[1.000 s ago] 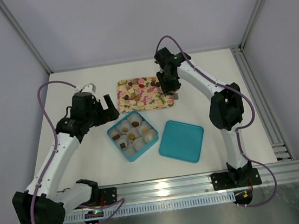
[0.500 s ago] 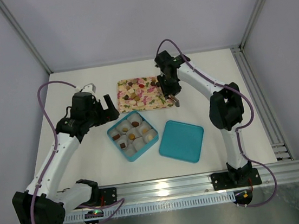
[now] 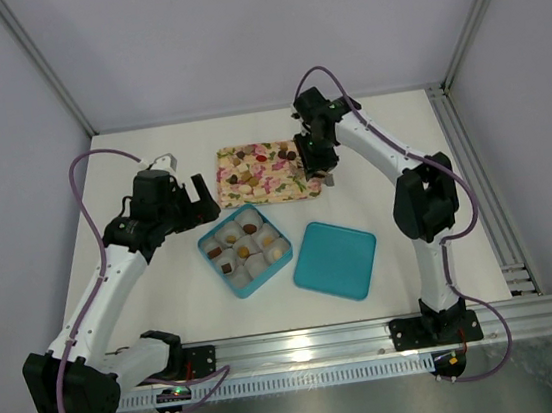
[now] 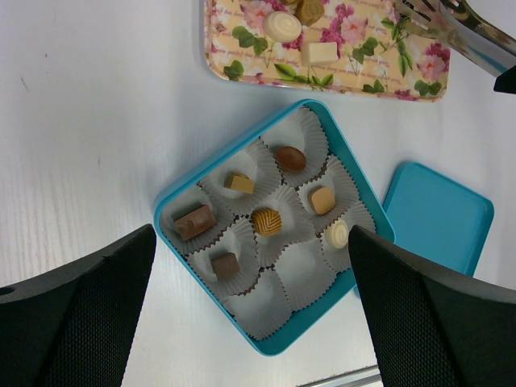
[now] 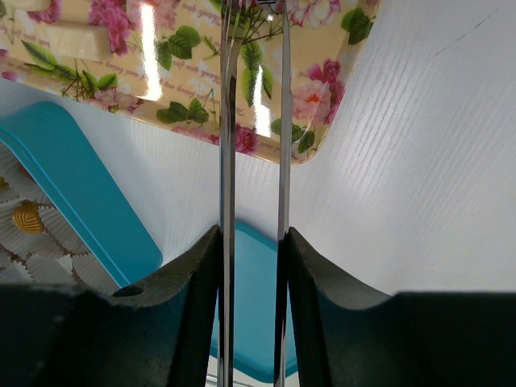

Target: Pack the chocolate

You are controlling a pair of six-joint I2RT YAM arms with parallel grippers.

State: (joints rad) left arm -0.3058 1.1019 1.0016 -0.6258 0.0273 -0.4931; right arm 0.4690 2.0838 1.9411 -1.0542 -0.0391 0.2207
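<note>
Several chocolates lie on the floral tray, among them a white oval and a white block. More chocolates sit in paper cups in the teal box; a few cups hold nothing. My right gripper is shut on metal tongs, whose tips reach over the tray's right end. Whether the tips hold a chocolate cannot be told. My left gripper hangs open above the box's far-left side, touching nothing.
The teal lid lies flat to the right of the box, beneath the right gripper's fingers in the right wrist view. The tray lies just behind the box. Walls enclose the table on three sides.
The right wrist has shifted slightly right and turned, carrying the tongs along the tray's right end. The left arm has not moved.
</note>
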